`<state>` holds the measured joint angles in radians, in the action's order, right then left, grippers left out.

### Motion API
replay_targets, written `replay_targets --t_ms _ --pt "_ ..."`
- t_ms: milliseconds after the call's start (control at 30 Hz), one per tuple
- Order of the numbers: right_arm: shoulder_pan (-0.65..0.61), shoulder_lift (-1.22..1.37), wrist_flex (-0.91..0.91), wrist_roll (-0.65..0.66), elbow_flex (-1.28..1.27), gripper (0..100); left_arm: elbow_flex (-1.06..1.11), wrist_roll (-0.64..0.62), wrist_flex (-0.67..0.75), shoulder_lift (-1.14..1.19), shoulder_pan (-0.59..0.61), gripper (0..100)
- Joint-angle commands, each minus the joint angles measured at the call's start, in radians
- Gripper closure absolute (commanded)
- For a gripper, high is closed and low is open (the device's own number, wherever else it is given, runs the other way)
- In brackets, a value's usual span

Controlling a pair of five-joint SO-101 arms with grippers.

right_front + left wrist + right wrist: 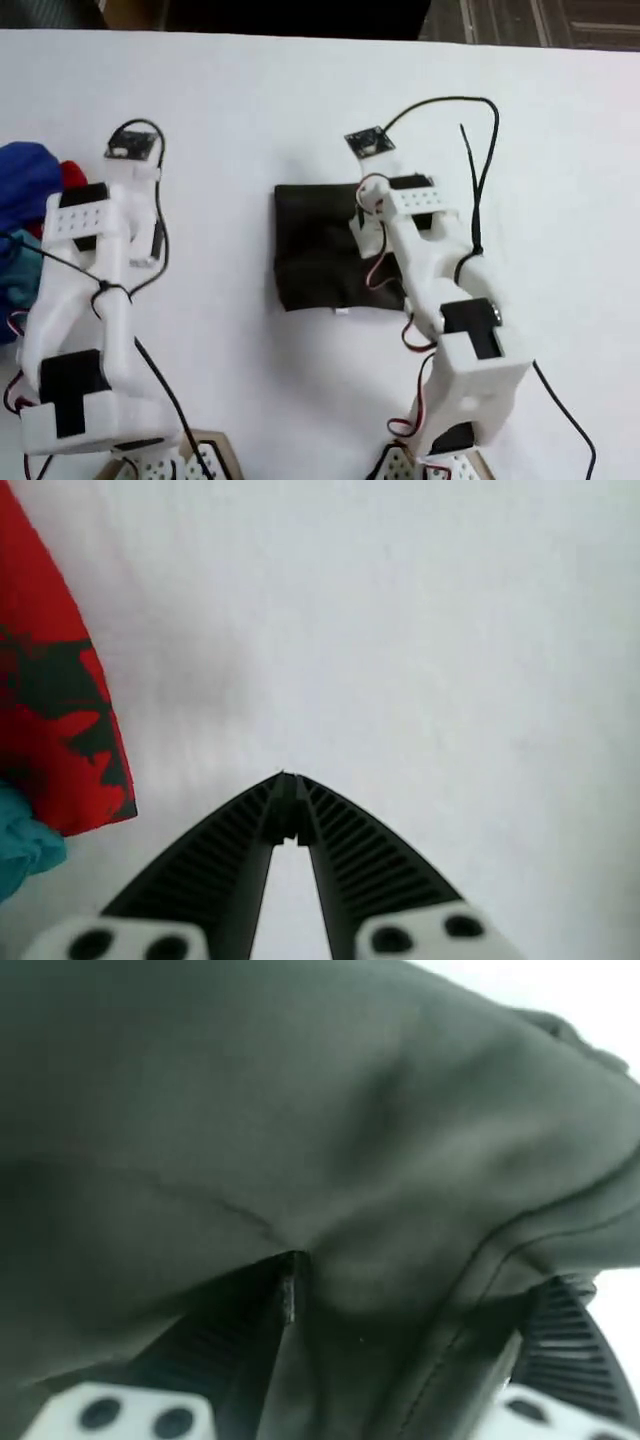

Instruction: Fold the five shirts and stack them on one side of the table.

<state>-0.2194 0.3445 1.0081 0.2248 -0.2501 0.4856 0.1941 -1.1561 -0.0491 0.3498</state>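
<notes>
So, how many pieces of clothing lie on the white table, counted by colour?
Black folded shirt: 1
Red cloth with dark pattern: 1
Dark blue cloth: 1
Turquoise cloth: 1
Total: 4

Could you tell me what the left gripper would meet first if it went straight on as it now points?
Probably only the bare white table: the shut left gripper aims at open tabletop. The red shirt lies off to one side of that line, though depth is uncertain.
</notes>
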Motion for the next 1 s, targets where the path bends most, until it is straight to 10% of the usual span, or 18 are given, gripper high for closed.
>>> replay_targets --t_ms 0,967 --pt "-0.002 0.030 0.041 -0.028 0.052 64.9 -0.019 -0.040 0.028 0.038 -0.003 97" --pt "0.065 0.062 0.064 -0.035 0.071 65.1 -0.143 -0.075 -0.081 0.081 -0.014 97"
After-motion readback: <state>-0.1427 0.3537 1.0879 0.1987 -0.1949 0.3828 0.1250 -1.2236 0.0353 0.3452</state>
